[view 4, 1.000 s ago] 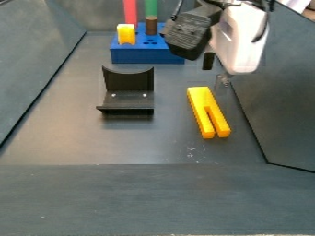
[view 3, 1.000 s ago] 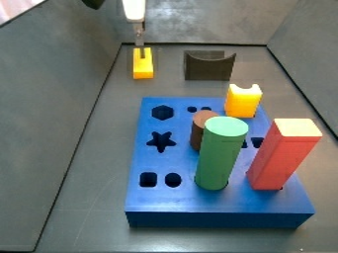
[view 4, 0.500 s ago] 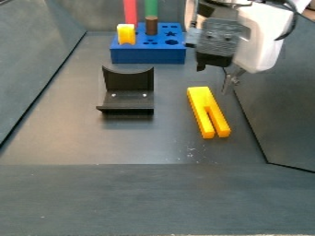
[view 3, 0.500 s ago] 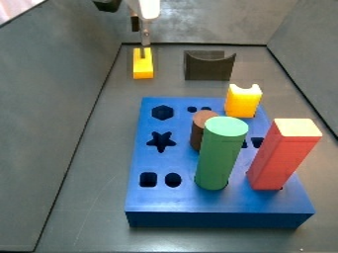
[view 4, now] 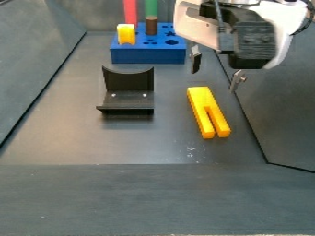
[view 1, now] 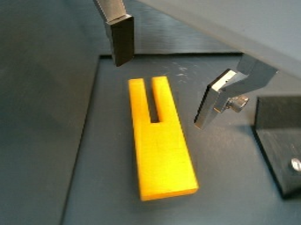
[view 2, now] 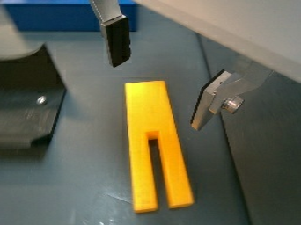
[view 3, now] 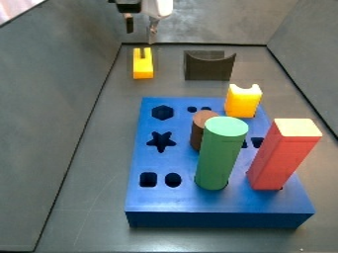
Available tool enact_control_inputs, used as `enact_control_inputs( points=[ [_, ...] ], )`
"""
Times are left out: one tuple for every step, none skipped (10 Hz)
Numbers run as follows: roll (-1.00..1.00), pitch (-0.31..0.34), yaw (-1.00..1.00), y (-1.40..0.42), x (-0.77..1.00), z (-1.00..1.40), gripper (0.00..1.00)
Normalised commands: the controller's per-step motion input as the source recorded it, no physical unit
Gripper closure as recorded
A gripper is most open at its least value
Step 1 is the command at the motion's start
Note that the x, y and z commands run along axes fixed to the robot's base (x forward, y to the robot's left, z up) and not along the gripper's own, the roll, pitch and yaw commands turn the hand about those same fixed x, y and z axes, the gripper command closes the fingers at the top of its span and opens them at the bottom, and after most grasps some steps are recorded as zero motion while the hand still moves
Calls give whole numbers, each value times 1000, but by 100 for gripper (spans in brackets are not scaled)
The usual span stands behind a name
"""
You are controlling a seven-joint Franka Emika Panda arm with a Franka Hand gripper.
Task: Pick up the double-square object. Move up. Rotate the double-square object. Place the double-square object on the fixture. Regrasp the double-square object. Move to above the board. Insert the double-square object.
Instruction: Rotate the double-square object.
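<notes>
The double-square object [view 4: 209, 111] is a long yellow-orange bar lying flat on the floor, slotted at one end, also seen in a side view [view 3: 142, 64]. My gripper [view 4: 215, 72] hangs open above its middle, nothing between the fingers. In both wrist views the bar [view 1: 159, 141] [view 2: 157, 145] lies lengthwise under the gripper [view 1: 163, 91] [view 2: 157, 94], one finger on each side of it and clear above it. The dark fixture [view 4: 125, 89] [view 3: 208, 65] stands beside the bar. The blue board [view 3: 218, 212] [view 4: 150, 51] lies farther along the floor.
On the board stand a red block [view 3: 284, 153], a green cylinder [view 3: 220, 151], a brown cylinder [view 3: 201, 125] and a short yellow-orange peg [view 3: 243, 100]. Sloped grey walls [view 4: 37, 92] close in both sides of the floor.
The gripper has turned about its vertical axis, so its fingers now straddle the bar's width. The bar has not moved.
</notes>
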Motion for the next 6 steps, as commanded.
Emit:
enact_control_inputs(
  points=[
    [4,-16,1000,-2,37,-36,0],
    [4,-17,1000,-2,37,-36,0],
    [5,-19,1000,-2,36,-36,0],
    [5,-21,1000,-2,36,-36,0],
    [6,-25,1000,-2,36,-36,0],
    [7,-27,1000,-2,36,-36,0]
  ],
)
